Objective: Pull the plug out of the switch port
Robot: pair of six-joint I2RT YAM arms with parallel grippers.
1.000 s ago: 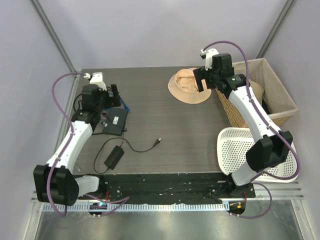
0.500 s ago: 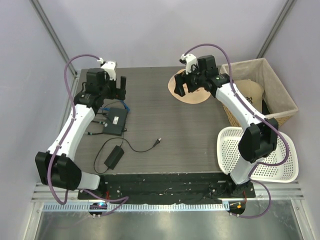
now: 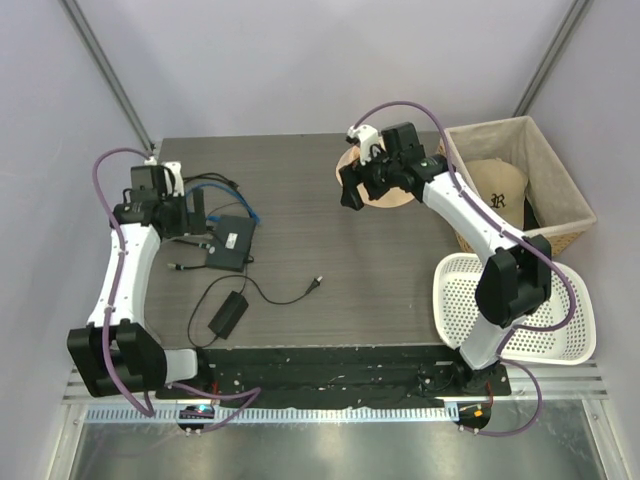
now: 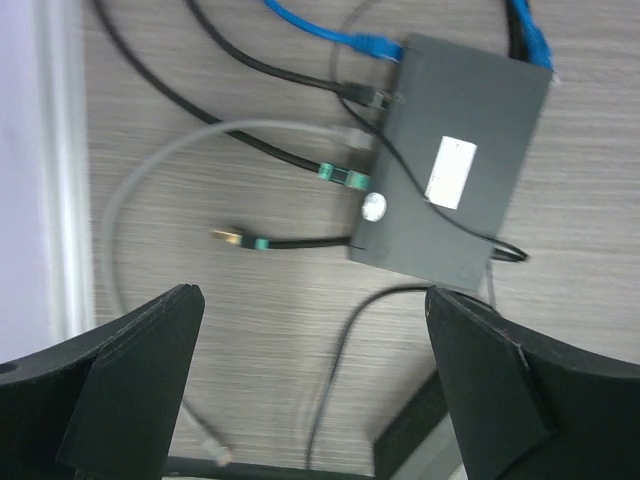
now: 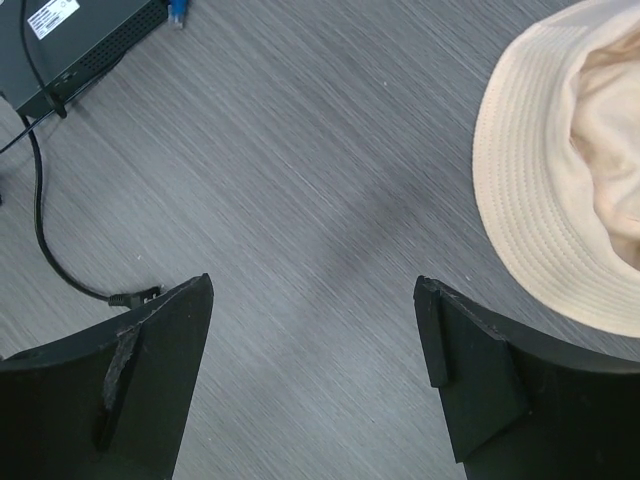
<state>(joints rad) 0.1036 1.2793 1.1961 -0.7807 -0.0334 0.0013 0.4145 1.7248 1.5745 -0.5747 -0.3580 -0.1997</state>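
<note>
Plug is seated in the port, at the end of the switch's cabled edge. Its blue cable runs off the top of my left wrist view. On the same edge a black cable and a grey one run in beside it, then a green-banded plug touches the edge. A second green-banded lead with a gold tip lies loose on the table, just beside the switch. Another blue end lies at the switch's opposite side; can't tell if it's seated.

Left claw is spread wide, holds nothing, and hangs over the table on the cabled side, apart from the plug. Right claw is also spread and empty, over bare table between switch and hat.

Brick sits near the switch's front, with its silver-tipped lead out toward mid-table. Basket with a cap and a white tray are well off to the right.
</note>
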